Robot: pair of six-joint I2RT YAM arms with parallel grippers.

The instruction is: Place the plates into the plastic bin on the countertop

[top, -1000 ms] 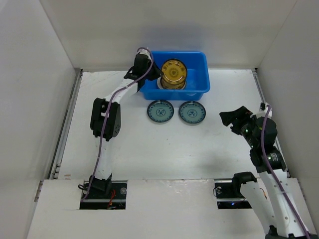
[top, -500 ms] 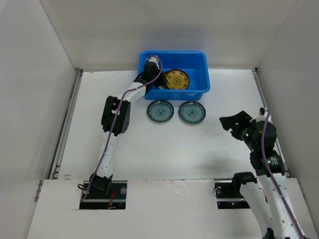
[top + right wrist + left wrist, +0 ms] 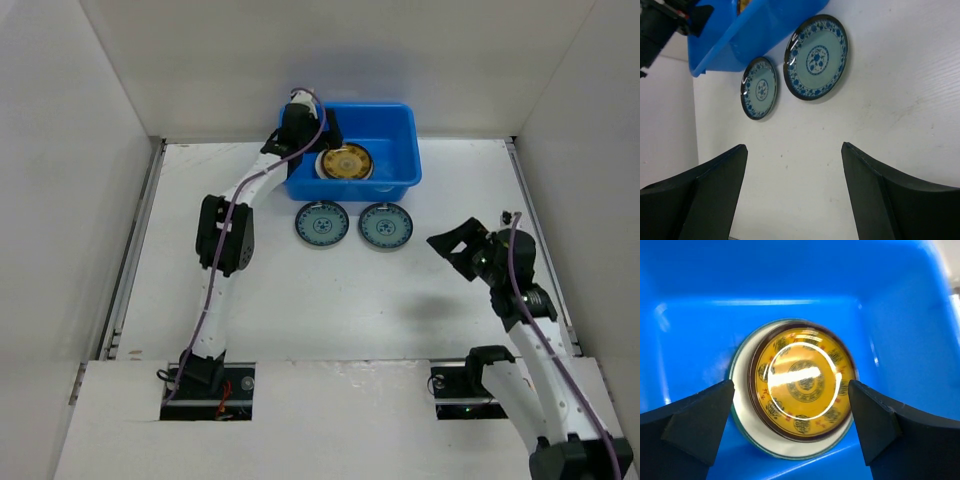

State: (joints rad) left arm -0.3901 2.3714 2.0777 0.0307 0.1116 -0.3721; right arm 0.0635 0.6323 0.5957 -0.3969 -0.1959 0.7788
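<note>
The blue plastic bin (image 3: 408,150) stands at the back of the white countertop (image 3: 300,300). Inside it a yellow-gold plate (image 3: 345,162) (image 3: 802,385) lies on top of a white plate (image 3: 742,402). My left gripper (image 3: 318,148) (image 3: 791,383) hovers over the bin's left part, open, its fingers either side of the yellow plate and apart from it. Two teal-blue patterned plates (image 3: 322,223) (image 3: 385,225) lie side by side on the countertop just in front of the bin, also seen as the nearer plate (image 3: 816,56) and the farther plate (image 3: 759,88). My right gripper (image 3: 455,245) (image 3: 794,145) is open and empty, right of them.
White walls close in the countertop on the left, back and right. The bin's wall (image 3: 755,30) rises just behind the teal plates. The left arm (image 3: 222,235) stretches from its base up to the bin's left corner.
The left gripper lowered the yellow plate into the bin, opened and let it go; the plate now rests on the white one. The right arm shifted slightly left.
</note>
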